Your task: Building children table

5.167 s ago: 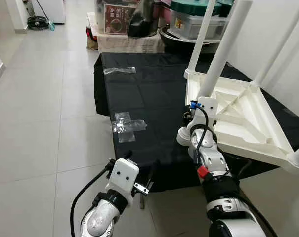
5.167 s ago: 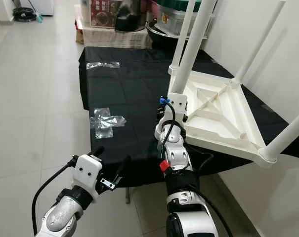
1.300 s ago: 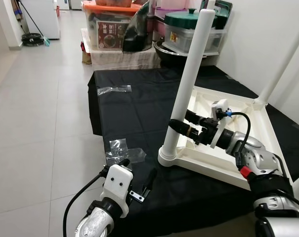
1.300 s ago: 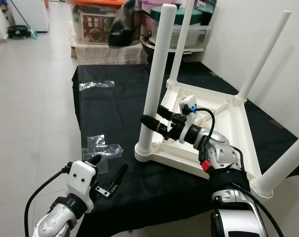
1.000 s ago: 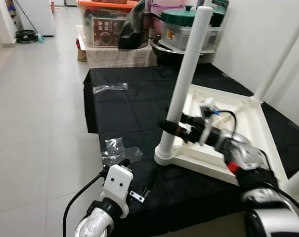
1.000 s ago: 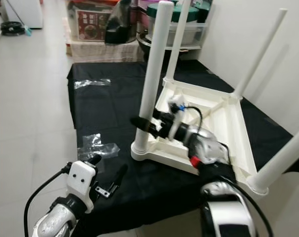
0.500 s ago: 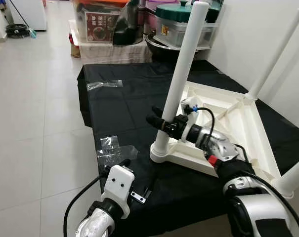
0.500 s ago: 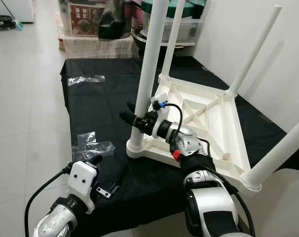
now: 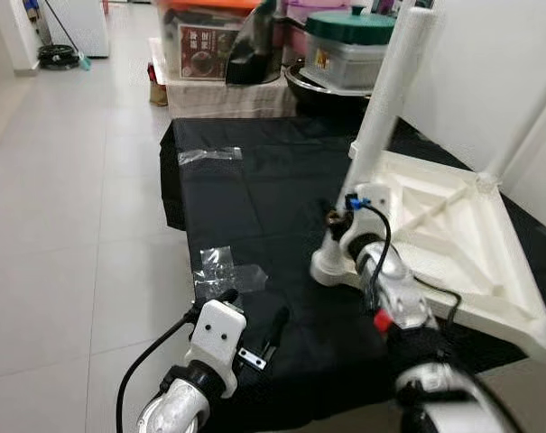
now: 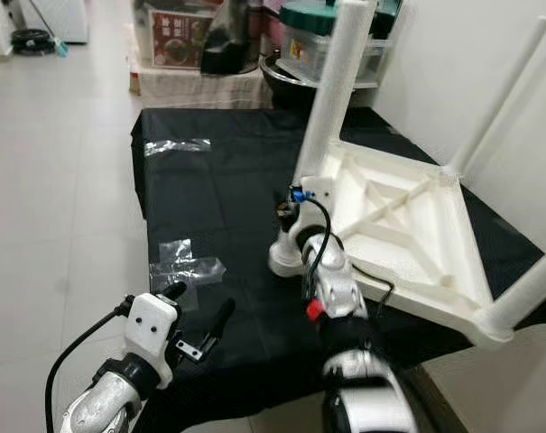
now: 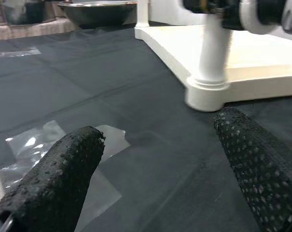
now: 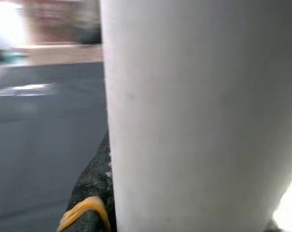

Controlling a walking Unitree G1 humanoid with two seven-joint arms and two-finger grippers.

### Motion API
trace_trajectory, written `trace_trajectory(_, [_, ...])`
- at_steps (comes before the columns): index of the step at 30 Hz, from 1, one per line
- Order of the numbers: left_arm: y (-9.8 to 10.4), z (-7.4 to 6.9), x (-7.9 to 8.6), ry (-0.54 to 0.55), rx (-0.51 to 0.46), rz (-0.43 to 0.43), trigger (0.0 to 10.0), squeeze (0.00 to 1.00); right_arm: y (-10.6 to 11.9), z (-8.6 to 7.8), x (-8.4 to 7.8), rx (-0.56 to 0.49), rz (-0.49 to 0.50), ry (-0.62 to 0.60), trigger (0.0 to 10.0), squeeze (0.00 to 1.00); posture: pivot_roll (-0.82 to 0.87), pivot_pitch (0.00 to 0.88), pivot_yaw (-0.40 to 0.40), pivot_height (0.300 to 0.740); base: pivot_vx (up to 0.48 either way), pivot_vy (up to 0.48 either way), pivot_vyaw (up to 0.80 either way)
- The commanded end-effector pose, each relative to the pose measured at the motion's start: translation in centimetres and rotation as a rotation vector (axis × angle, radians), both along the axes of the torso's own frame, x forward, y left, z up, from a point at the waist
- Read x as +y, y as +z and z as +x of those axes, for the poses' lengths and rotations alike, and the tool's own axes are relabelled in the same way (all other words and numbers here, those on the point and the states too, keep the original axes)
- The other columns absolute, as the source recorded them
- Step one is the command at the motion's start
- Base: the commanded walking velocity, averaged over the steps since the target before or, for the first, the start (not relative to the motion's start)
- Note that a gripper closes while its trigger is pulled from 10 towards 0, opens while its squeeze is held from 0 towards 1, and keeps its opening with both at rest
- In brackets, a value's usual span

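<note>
1. The white plastic table lies upside down on the black cloth; its round legs point up, and the near leg leans a little.
2. The right gripper is closed around the bottom of this leg, a smooth white tube.
3. The left gripper hangs open over the cloth, with rough black fingers, near strips of clear tape.

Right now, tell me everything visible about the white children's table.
The white children's table looks like moulded plastic. It lies upside down on the black cloth, its ribbed underside facing up and round tube legs pointing upward. The right gripper is at the nearest leg, low near its socket; the right wrist view shows that leg between its fingers.
</note>
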State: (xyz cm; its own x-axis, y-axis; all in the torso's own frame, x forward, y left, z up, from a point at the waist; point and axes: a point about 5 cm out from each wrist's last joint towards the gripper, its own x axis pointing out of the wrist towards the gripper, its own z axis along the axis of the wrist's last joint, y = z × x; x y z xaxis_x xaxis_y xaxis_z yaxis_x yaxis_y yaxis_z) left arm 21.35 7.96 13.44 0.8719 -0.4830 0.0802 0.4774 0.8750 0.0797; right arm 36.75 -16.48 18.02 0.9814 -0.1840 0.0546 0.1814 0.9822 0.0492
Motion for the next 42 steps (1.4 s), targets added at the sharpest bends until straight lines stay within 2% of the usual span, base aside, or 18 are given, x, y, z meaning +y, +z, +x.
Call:
trace_trajectory(1, [-0.5, 0.0, -0.2, -0.013, 0.022, 0.012, 10.0, 0.00, -0.6, -0.7, -1.1, 0.055, -0.013, -0.155, 0.0, 0.00, 0.06, 0.060, -0.113, 0.740, 0.000, 0.000, 0.00])
trace_trajectory(3, [-0.5, 0.0, -0.2, -0.013, 0.022, 0.015, 10.0, 0.00, -1.0, -1.1, -0.4, 0.076, 0.024, -0.193, 0.0, 0.00, 0.07, 0.060, -0.112, 0.740, 0.000, 0.000, 0.00])
trace_trajectory(4, [-0.5, 0.0, -0.2, -0.012, 0.022, 0.015, 10.0, 0.00, -1.2, -1.2, 0.5, 0.080, 0.069, -0.184, 2.4, 0.00, 0.07, 0.064, -0.116, 0.740, 0.000, 0.000, 0.00])
trace_trajectory(5, [-0.5, 0.0, -0.2, -0.012, 0.022, 0.015, 10.0, 0.00, -1.2, -1.2, 0.5, 0.080, 0.069, -0.184, 2.4, 0.00, 0.07, 0.064, -0.116, 0.740, 0.000, 0.000, 0.00])
trace_trajectory(6, [-0.5, 0.0, -0.2, -0.011, 0.022, 0.016, 10.0, 0.00, -1.0, -1.0, 1.5, 0.067, 0.073, -0.130, 10.0, 0.00, 0.07, 0.063, -0.116, 0.740, 0.000, 0.000, 0.00])
trace_trajectory(8, [-0.5, 0.1, -0.2, -0.010, 0.024, 0.015, 10.0, 0.00, -0.5, -0.8, 2.0, 0.026, 0.079, -0.068, 10.0, 0.00, 0.06, 0.063, -0.112, 0.740, 0.000, 0.000, 0.00])
trace_trajectory(9, [-0.6, 0.1, -0.2, -0.010, 0.025, 0.016, 10.0, 0.00, -0.2, -0.8, 2.3, -0.001, 0.088, -0.031, 10.0, 1.00, 0.06, 0.060, -0.113, 0.740, 0.000, 0.000, 0.00])
trace_trajectory(13, [-0.6, 0.2, -0.2, -0.010, 0.026, 0.016, 10.0, 0.00, 0.2, -0.9, 1.2, -0.036, 0.031, -0.024, 10.0, 1.00, 0.06, 0.057, -0.114, 0.740, 0.000, 0.000, 0.00])
trace_trajectory(14, [-0.7, 0.3, -0.2, -0.008, 0.026, 0.016, 10.0, 0.00, 0.3, -0.8, 0.8, -0.056, 0.028, 0.018, 10.0, 0.00, 0.06, 0.063, -0.109, 0.740, 0.000, 0.000, 0.00])
trace_trajectory(17, [-0.6, 0.3, -0.2, -0.005, 0.023, 0.014, 10.0, 0.00, 0.3, -0.7, 0.4, -0.061, 0.007, 0.067, 10.0, 0.00, 0.06, 0.058, -0.111, 0.740, 0.000, 0.000, 0.00])
trace_trajectory(19, [-0.6, 0.4, -0.2, -0.003, 0.021, 0.013, 10.0, 0.00, 0.3, -0.5, -0.7, -0.087, -0.034, 0.268, 10.0, 0.00, 0.06, 0.061, -0.111, 0.740, 0.000, 0.000, 0.00])
trace_trajectory(20, [-0.6, 0.5, -0.2, -0.003, 0.021, 0.013, 10.0, 0.00, 0.1, -0.5, -1.2, -0.069, 0.001, 0.386, 10.0, 0.00, 0.06, 0.062, -0.110, 0.740, 0.000, 0.000, 0.00])
trace_trajectory(23, [-0.5, 0.5, -0.2, -0.002, 0.019, 0.012, 10.0, 0.00, 0.1, -0.4, -2.4, -0.035, 0.066, 0.560, 10.0, 0.00, 0.06, 0.066, -0.111, 0.740, 0.000, 0.000, 0.00])
trace_trajectory(28, [-0.5, 0.6, -0.3, -0.001, 0.018, 0.014, 10.0, 0.00, 0.2, 0.3, -3.4, 0.023, 0.133, 0.763, 10.0, 0.00, 0.06, 0.066, -0.114, 0.740, 0.000, 0.000, 0.00])
trace_trajectory(33, [-0.5, 0.6, -0.3, -0.002, 0.016, 0.014, 10.0, 0.00, 0.7, 0.9, -2.6, 0.033, 0.142, 0.873, 10.0, 0.00, 0.08, 0.071, -0.115, 0.740, 0.000, 0.000, 0.00])
trace_trajectory(35, [-0.4, 0.5, -0.2, 0.000, 0.014, 0.016, 10.0, 0.00, 1.3, 1.7, -0.8, 0.032, 0.167, 0.954, 10.0, 0.00, 0.09, 0.085, -0.118, 0.740, 0.000, 0.000, 0.00])
trace_trajectory(40, [-0.4, 0.5, -0.2, 0.001, 0.014, 0.018, 10.0, 0.00, 1.7, 2.0, 0.9, 0.043, 0.188, 1.045, 10.0, 0.00, 0.10, 0.086, -0.120, 0.740, 0.000, 0.000, 0.00])
trace_trajectory(42, [-0.4, 0.4, -0.2, 0.004, 0.016, 0.017, 10.0, 0.00, 1.8, 1.8, 1.9, 0.052, 0.208, 1.163, 10.0, 0.00, 0.10, 0.089, -0.120, 0.740, 0.000, 0.000, 0.00])
